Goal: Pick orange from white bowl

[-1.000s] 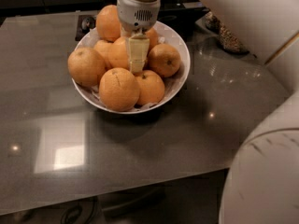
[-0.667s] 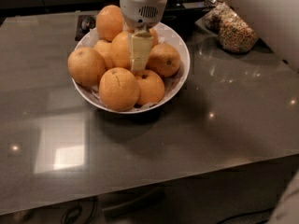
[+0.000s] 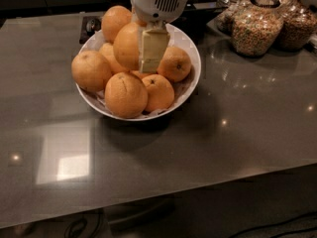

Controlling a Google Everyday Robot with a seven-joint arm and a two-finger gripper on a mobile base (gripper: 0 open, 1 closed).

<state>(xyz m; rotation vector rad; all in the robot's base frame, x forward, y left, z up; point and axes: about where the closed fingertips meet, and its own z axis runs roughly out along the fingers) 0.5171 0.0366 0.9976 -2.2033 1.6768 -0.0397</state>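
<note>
The white bowl stands at the back middle of the grey counter and holds several oranges. My gripper reaches down into it from the top of the view. One pale finger presses against the right side of the large smooth orange; the other finger is hidden behind the fruit. The gripper is shut on this orange, which sits higher than the fruit around it. A creased orange and a stem-dotted one lie at the bowl's front.
Glass jars of cereal and another jar stand at the back right. A dark object lies behind the bowl on the left. The counter's front edge runs across the lower view.
The gripper has closed on the large orange and raised it a little above the pile. The arm's white shell no longer fills the right foreground.
</note>
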